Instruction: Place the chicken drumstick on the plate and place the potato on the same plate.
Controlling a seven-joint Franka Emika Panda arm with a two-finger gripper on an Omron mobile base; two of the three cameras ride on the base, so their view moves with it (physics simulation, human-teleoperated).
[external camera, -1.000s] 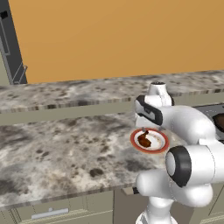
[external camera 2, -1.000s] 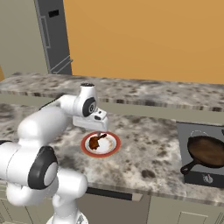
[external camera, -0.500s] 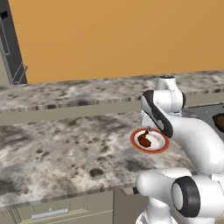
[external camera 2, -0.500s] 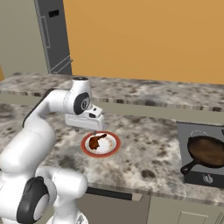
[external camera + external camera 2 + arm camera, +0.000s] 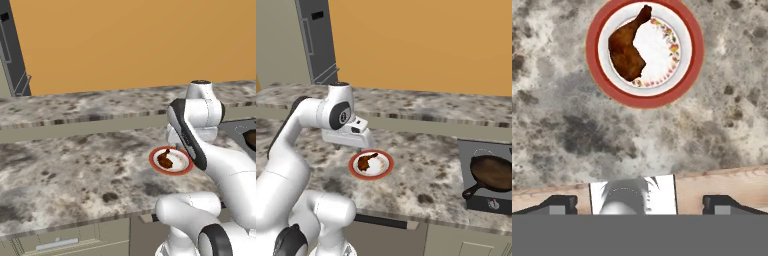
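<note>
The plate (image 5: 645, 99), white with a red rim, sits on the marbled counter; it also shows in the left base view (image 5: 171, 170) and the right base view (image 5: 370, 175). The chicken drumstick (image 5: 628, 51) lies on its left half, dark brown, its thin end pointing to the rim. It appears on the plate from both sides too (image 5: 165, 160) (image 5: 365, 161). My gripper (image 5: 641, 202) is open, its tips far apart with nothing between them. It hangs above the counter beside the plate (image 5: 358, 145), not touching it. The potato is out of view.
A black frying pan (image 5: 495, 173) rests on the cooktop at the right, its edge also visible (image 5: 250, 140). A raised ledge (image 5: 426, 122) runs along the back of the counter. A dark tall appliance (image 5: 317, 39) stands at the far left.
The arm has swung more upright and the hand has drawn back off the plate. The drumstick stays lying on the plate, unmoved.
</note>
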